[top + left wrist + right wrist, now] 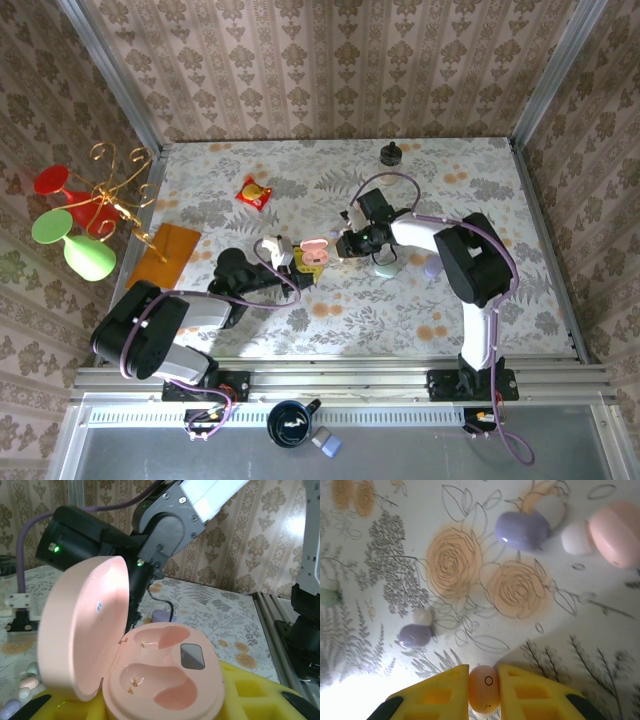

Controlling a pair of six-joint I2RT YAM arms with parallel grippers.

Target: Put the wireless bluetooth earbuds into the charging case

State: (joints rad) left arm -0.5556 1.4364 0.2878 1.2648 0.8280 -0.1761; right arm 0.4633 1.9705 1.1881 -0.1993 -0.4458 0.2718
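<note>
The pink charging case point(165, 680) sits open between the yellow fingers point(260, 695) of my left gripper point(160, 707), which is shut on its base. Its lid point(80, 630) stands up on the left and both wells are bare. From above, the case point(316, 250) lies mid-table between my left gripper point(290, 256) and right gripper point(346, 243). My right gripper point(484, 680) is shut on a pinkish-orange earbud point(484, 690), above the tablecloth. Loose earbuds lie below it: two lilac ones point(522, 530) point(414, 635) and a pink one point(615, 532).
A pale green case point(385, 268) and a lilac case point(432, 265) rest beside the right arm. A red packet point(254, 193), a black knob point(390, 153), an orange sheet point(165, 255) and a gold stand point(105, 195) with red and green cups occupy the back and left.
</note>
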